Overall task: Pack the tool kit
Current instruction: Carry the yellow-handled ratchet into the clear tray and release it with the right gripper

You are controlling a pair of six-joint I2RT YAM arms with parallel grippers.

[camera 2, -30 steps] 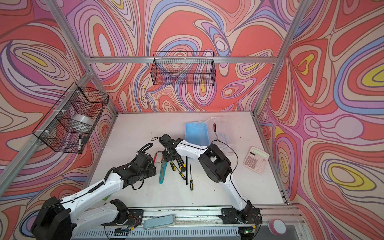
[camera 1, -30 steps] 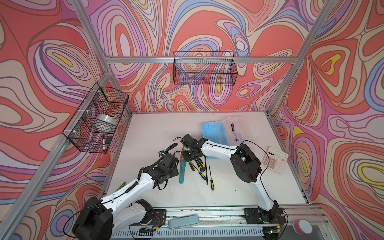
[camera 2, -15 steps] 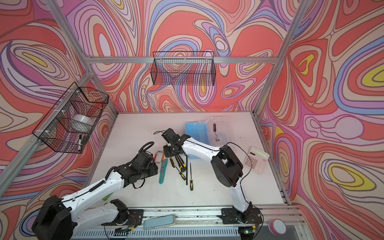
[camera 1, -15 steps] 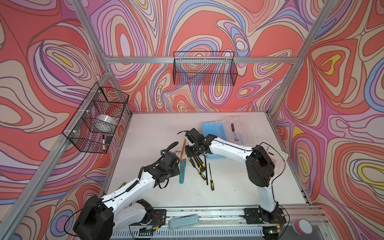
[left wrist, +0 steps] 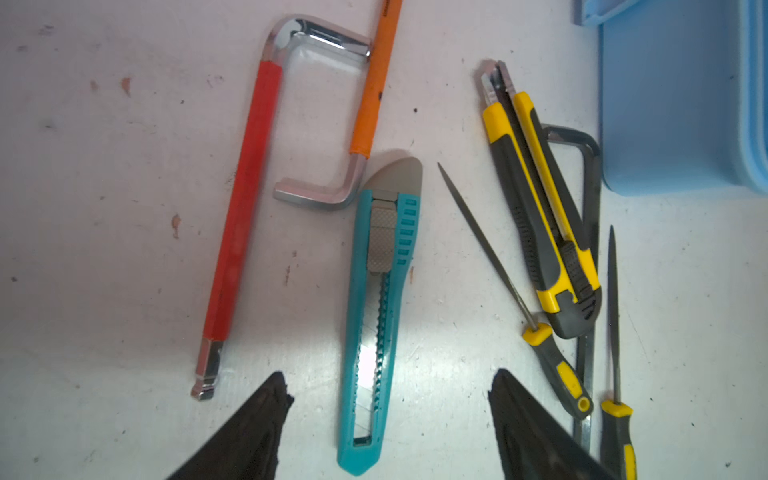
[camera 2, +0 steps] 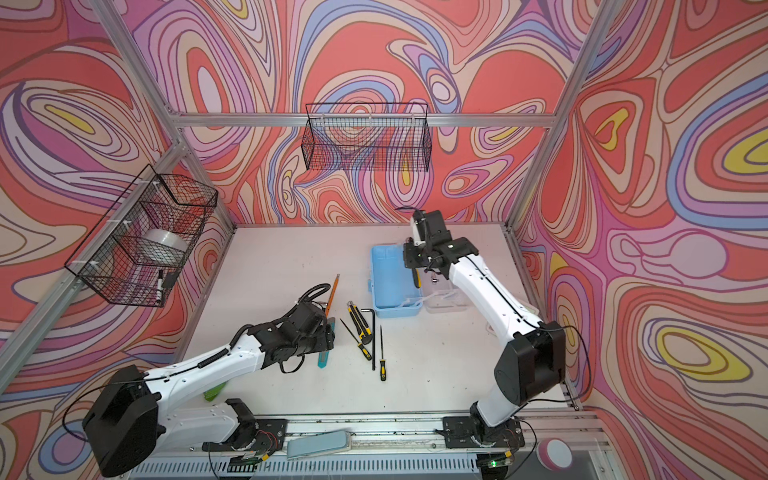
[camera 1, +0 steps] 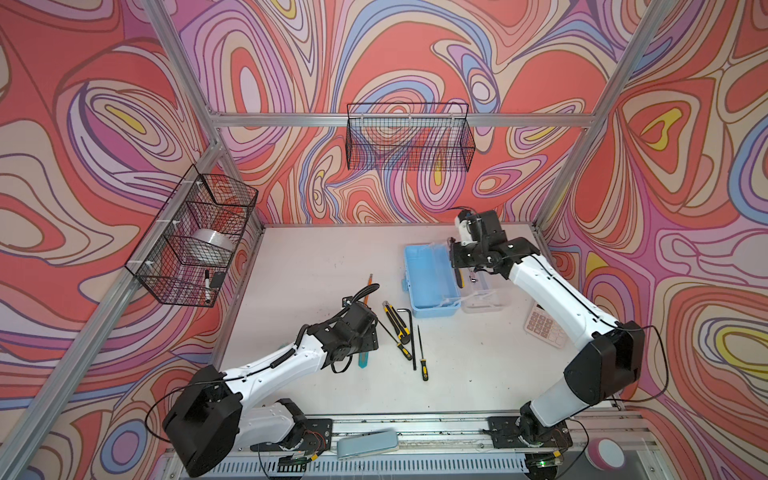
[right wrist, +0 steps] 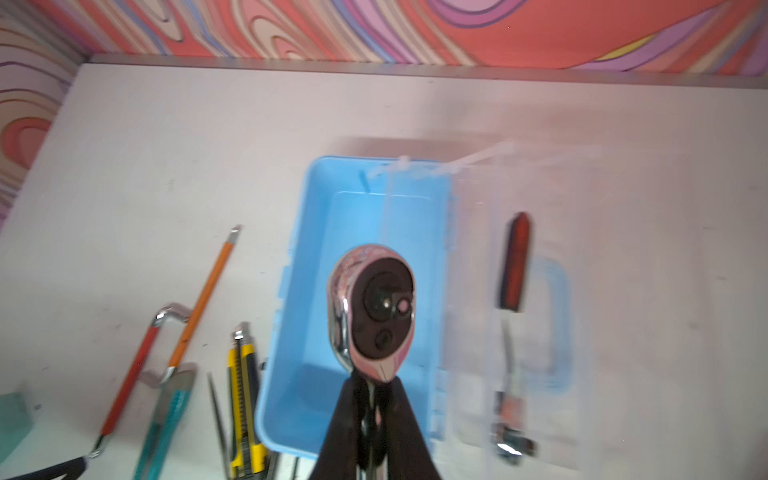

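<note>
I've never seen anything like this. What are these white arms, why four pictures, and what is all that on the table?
Those are two robot arms, each ending in a two-fingered gripper. Two pictures look down from two overhead cameras; the other two come from cameras on the arms' wrists. The job: packing tools into the light blue case, whose clear lid lies open beside it, a red-handled tool in it. The right gripper is shut on a shiny ratchet over the case. The left gripper hangs open above a teal utility knife. Beside that on the white table lie a yellow utility knife, a red hex key and an orange hex key. A pink calculator lies apart, near the right arm.
</note>
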